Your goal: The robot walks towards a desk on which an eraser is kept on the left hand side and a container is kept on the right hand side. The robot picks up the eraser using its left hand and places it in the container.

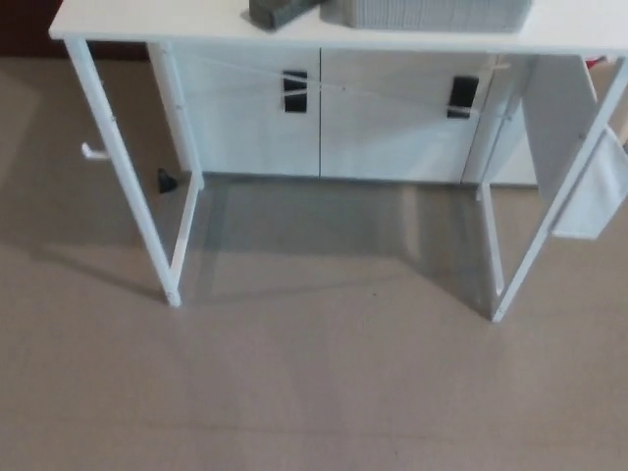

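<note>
Now we see no hands, so finger state is unknown; the eraser lies just beside the container, so we risk bumping it.

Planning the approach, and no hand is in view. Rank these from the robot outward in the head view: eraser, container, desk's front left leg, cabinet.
1. Front left leg: left side, at the desk's near edge, nearest.
2. Eraser, left on the desktop, and container, right: level, too close to call.
3. Cabinet: behind the desk, farthest.
</note>
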`<state>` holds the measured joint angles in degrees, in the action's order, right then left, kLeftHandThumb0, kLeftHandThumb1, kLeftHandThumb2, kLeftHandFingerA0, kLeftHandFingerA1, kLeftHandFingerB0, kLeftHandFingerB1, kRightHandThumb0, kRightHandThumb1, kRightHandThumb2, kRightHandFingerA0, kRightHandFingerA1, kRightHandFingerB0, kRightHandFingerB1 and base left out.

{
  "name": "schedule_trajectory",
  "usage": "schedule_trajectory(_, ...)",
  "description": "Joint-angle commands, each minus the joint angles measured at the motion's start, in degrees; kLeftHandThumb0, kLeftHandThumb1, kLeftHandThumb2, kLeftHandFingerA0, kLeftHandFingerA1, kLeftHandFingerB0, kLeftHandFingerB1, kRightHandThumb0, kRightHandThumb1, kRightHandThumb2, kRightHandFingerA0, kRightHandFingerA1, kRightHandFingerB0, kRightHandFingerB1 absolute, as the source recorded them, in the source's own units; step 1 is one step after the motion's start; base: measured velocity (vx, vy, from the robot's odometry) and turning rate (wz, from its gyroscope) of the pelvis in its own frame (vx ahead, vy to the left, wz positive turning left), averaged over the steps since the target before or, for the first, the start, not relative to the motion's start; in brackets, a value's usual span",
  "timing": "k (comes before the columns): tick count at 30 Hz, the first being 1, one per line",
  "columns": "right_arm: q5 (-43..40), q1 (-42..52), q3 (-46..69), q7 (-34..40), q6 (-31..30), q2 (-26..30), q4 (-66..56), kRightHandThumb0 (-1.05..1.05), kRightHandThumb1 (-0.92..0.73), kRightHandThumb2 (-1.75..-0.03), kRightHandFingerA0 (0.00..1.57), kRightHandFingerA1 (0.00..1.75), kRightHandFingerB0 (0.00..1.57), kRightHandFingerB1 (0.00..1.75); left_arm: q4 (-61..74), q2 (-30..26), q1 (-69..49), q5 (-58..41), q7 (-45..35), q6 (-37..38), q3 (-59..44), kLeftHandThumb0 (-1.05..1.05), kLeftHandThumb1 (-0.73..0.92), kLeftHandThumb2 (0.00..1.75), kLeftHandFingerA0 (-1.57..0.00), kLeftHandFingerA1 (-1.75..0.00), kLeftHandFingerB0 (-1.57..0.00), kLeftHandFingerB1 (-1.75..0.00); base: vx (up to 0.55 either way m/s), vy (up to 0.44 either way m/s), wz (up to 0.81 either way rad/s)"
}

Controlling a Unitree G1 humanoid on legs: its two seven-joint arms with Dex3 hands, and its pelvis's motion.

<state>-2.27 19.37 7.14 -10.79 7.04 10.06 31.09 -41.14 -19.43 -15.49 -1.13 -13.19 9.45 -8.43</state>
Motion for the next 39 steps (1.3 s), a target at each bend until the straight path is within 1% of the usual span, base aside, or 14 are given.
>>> schedule_trajectory(1,0.05,-0.46,-0.02,-0.09,1.50,0.36,0.51,-0.16,-0.41,-0.87,0.44,0.63,0.23,0.53,-0.55,-1.48,0.49,0.31,-0.03,2.14,-0.37,-0.06,0.44,0.88,-0.27,-0.54,-0.16,-0.48,0.44,0.130,-0.48)
schedule_trajectory(7,0.41,-0.55,-0.17,0.14,2.11,0.40,0.70,-0.17,-0.41,-0.87,0.45,0.64,0.24,0.53,-1.00,-1.80,0.74,1.14,0.73,2.89,0.18,-0.06,0.43,0.88,-0.29,-0.55,-0.16,-0.48,0.33,0.052,0.04)
schedule_trajectory(13,0.36,-0.25,-0.28,0.24,0.95,0.24,-0.26,-0.16,-0.41,-0.87,0.46,0.65,0.24,0.54,-1.25,-1.96,0.77,1.23,0.80,2.98,0.34,-0.07,0.44,0.88,-0.28,-0.54,-0.16,-0.48,0.34,-0.135,0.16)
schedule_trajectory(15,0.07,-0.43,-0.17,0.00,1.11,0.14,0.06,-0.15,-0.41,-0.87,0.45,0.64,0.24,0.54,-0.42,-1.84,0.47,0.82,0.58,2.41,0.13,-0.06,0.44,0.88,-0.28,-0.54,-0.16,-0.48,0.53,-0.171,-0.27)
schedule_trajectory(17,-0.20,-0.37,-0.04,-0.18,1.15,0.09,0.06,-0.15,-0.41,-0.87,0.45,0.64,0.24,0.54,-0.33,-1.84,0.51,0.76,0.49,2.20,0.13,-0.06,0.44,0.88,-0.28,-0.54,-0.15,-0.48,0.56,-0.113,0.66)
schedule_trajectory(22,0.10,-0.73,-0.15,0.16,1.50,0.13,0.80,-0.16,-0.41,-0.87,0.46,0.65,0.23,0.53,-0.89,-1.89,0.69,0.78,0.55,2.59,0.16,-0.06,0.44,0.88,-0.28,-0.54,-0.16,-0.48,0.35,-0.068,0.03)
schedule_trajectory(24,0.21,-0.57,-0.28,-0.29,2.04,0.48,0.98,-0.16,-0.41,-0.87,0.45,0.64,0.22,0.53,-1.29,-1.71,0.84,0.73,0.63,2.58,0.17,-0.06,0.44,0.88,-0.28,-0.54,-0.16,-0.48,0.29,0.043,-0.12)
schedule_trajectory(27,0.22,-0.85,-0.28,0.35,1.13,0.10,0.70,-0.15,-0.41,-0.87,0.47,0.65,0.23,0.53,-0.99,-1.85,0.87,0.66,0.55,2.40,0.11,-0.06,0.44,0.88,-0.28,-0.54,-0.17,-0.48,0.29,0.135,-0.24)
schedule_trajectory(31,0.18,-1.14,-0.27,0.18,1.26,0.16,1.26,-0.16,-0.41,-0.87,0.44,0.64,0.22,0.53,-1.23,-1.93,1.05,0.57,0.20,2.31,0.18,-0.07,0.44,0.88,-0.27,-0.54,-0.16,-0.48,0.44,0.181,-0.31)
schedule_trajectory(39,0.38,-0.97,-0.53,0.13,2.00,0.19,1.58,-0.17,-0.41,-0.87,0.45,0.65,0.23,0.53,-2.01,-2.02,0.70,0.79,0.38,3.76,0.38,-0.07,0.43,0.88,-0.28,-0.54,-0.18,-0.49,0.23,0.066,0.03)
